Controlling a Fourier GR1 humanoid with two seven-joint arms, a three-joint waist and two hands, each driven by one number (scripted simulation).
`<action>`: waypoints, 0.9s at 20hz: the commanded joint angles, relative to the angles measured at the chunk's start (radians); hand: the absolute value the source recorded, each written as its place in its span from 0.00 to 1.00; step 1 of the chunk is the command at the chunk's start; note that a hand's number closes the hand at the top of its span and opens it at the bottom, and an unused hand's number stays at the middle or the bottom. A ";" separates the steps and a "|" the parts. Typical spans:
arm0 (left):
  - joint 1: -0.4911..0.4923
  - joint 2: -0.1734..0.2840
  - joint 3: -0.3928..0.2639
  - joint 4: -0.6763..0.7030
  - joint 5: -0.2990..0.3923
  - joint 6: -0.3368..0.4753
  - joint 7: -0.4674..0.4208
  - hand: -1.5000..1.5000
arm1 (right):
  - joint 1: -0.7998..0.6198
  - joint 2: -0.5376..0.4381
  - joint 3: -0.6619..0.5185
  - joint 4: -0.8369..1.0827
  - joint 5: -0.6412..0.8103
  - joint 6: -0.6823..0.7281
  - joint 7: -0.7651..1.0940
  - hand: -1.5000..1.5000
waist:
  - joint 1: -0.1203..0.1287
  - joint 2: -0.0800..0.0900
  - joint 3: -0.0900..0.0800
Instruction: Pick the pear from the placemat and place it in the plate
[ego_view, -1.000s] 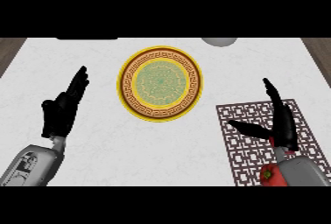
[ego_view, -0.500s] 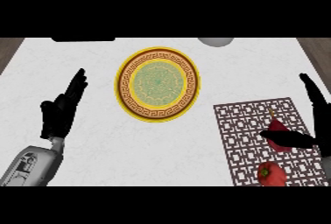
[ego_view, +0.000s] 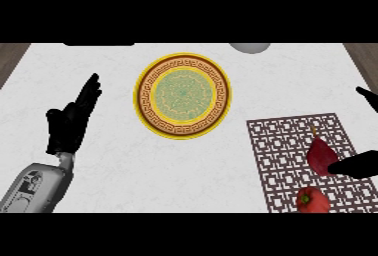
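Note:
A dark red pear (ego_view: 320, 154) with a thin stem lies on the right part of the brown lattice placemat (ego_view: 280, 145). My right hand (ego_view: 359, 165) is mostly beyond the view's right edge. Its thumb lies just right of the pear, touching or nearly touching it, and one straight fingertip shows higher up at the edge; the hand is open. The yellow plate (ego_view: 142, 95) with a green middle sits bare at centre, up and left of the mat. My left hand (ego_view: 68, 125) rests open at the left, fingers up.
A round red vegetable (ego_view: 312, 200) sits on the mat's near edge, just below the pear. A pale round object (ego_view: 249, 47) shows at the counter's far edge, and a dark shape (ego_view: 100, 44) at the far left.
My right hand has slid right, toward the view's edge, uncovering more of the pear. The left hand has not moved.

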 joint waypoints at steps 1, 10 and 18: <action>0.032 -0.062 -0.028 0.005 -0.061 0.035 -0.015 0.50 | -0.020 0.014 -0.036 -0.003 -0.034 0.101 0.085 0.00 | 0.004 0.002 0.001; -0.001 -0.065 0.069 0.059 -0.062 -0.056 -0.066 0.50 | -0.051 0.142 -0.036 0.139 0.065 0.214 0.042 0.00 | 0.006 0.003 0.001; -0.027 -0.097 0.086 0.031 -0.114 -0.070 0.011 0.50 | -0.031 0.265 -0.028 0.288 0.175 0.254 -0.067 0.00 | 0.004 0.003 0.001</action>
